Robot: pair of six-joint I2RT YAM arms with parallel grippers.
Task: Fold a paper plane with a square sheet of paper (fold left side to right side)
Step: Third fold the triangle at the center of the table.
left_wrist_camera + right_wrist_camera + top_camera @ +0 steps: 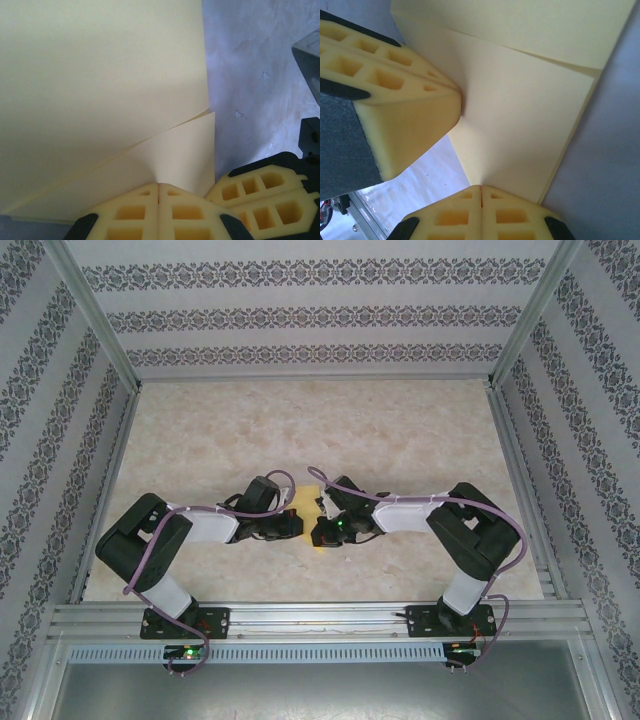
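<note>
Both clenched, the left pincer point(159, 186) and right pincer point(481, 189) should press the square sheet of paper point(100, 75) flat without dragging

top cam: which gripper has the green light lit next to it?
The right gripper, right of the yellow paper: a green light glows on its wrist. The left gripper has a dark wrist.
</note>
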